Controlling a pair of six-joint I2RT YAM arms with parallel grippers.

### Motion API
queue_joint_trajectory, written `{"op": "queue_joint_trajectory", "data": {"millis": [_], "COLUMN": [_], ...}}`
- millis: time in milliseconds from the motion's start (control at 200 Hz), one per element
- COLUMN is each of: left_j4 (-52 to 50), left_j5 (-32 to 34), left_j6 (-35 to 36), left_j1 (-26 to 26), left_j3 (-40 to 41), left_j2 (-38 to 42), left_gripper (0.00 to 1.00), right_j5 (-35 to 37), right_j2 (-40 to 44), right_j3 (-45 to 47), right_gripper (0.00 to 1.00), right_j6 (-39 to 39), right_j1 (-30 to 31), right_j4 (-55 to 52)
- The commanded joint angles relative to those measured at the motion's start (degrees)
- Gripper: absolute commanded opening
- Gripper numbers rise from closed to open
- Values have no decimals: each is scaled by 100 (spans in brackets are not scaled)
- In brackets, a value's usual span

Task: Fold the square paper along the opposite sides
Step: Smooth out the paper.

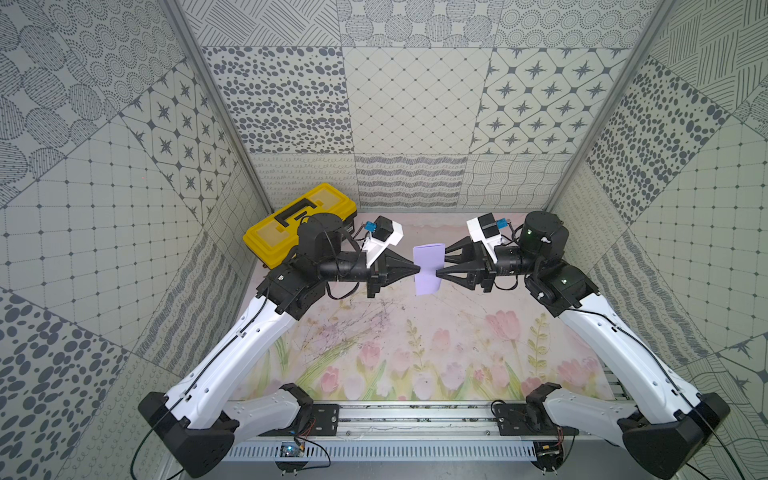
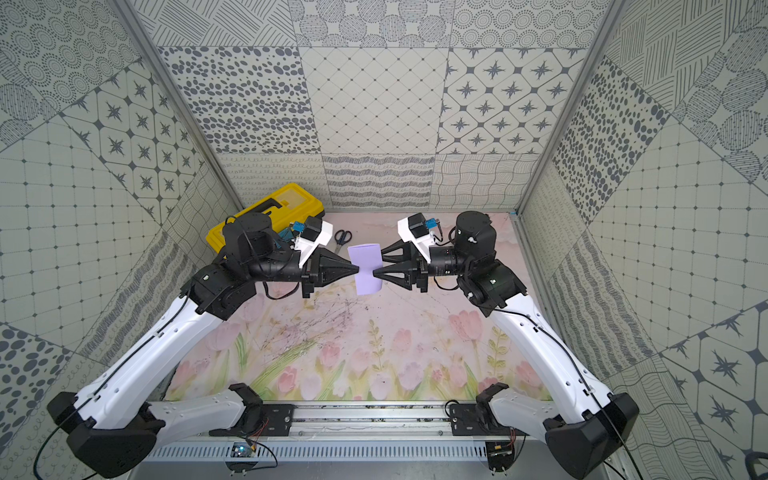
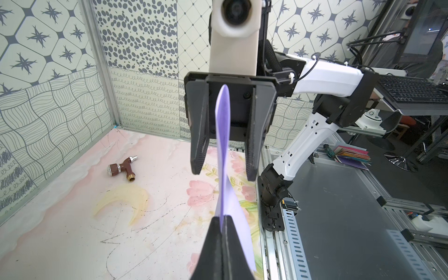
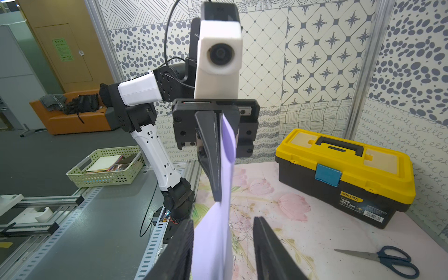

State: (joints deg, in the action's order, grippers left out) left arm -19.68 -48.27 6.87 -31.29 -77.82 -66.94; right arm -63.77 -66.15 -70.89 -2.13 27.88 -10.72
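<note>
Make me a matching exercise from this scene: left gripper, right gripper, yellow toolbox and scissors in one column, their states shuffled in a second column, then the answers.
Column one:
1. left gripper
2. right gripper
3. yellow toolbox
4. scissors

Column two:
A. lying flat on the table
B. jaws apart, either side of the square paper
C. lid closed
D. clamped shut on the square paper

Pairs: 1-D, 2-B, 3-C, 4-A

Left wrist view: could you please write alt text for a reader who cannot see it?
The left gripper pinches the square paper edge-on above a floral mat; the right gripper faces it, jaws open astride the sheet.
</note>
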Motion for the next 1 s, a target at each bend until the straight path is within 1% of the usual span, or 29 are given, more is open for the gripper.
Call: {"op": "queue_joint_trajectory", "data": {"millis": [0, 70, 130, 195, 250, 520, 550, 585, 610, 655, 700, 730, 765, 996], "left_j4": [374, 388, 391, 396, 389, 351, 338, 334, 313, 306, 296, 292, 290, 286], "left_j5": [-65, -76, -90, -91, -78, 14, 11, 20, 25, 32, 30, 34, 32, 134], "left_j6": [-99, -114, -125, -133, -127, -91, -90, -90, -81, -72, -64, -63, -63, -37], "left_j1": [-8, -11, -9, -2, -12, -11, -7, -9, -8, -4, -9, -9, -9, -9], "left_j3": [-2, -4, 3, -1, -1, -76, -98, -120, -146, -175, -199, -206, -216, -220], "left_j2": [71, 71, 69, 66, 60, 57, 45, 49, 36, 33, 31, 29, 27, 6], "left_gripper": [0, 0, 0, 0, 0, 0, 0, 0, 0, 0, 0, 0, 0, 0], "right_j5": [-86, -57, -35, 2, 49, 106, 93, 80, 67, 43, 23, 7, -2, -4], "right_j2": [-91, -113, -122, -119, -94, 49, 50, 41, 32, 8, -11, -27, -38, 74], "right_j3": [-67, -59, -66, -78, -65, 64, 87, 110, 123, 130, 152, 154, 163, 229], "right_gripper": [39, 36, 30, 17, 0, 0, 9, 16, 19, 20, 18, 14, 0, 0], "right_j6": [98, 108, 125, 138, 135, 22, 3, -2, -15, -24, -30, -33, -33, -66], "right_j1": [-4, 5, 7, 8, 17, 64, 66, 77, 78, 80, 87, 98, 100, 123], "right_j4": [202, 219, 226, 220, 220, 202, 210, 219, 220, 225, 237, 237, 246, 286]}}
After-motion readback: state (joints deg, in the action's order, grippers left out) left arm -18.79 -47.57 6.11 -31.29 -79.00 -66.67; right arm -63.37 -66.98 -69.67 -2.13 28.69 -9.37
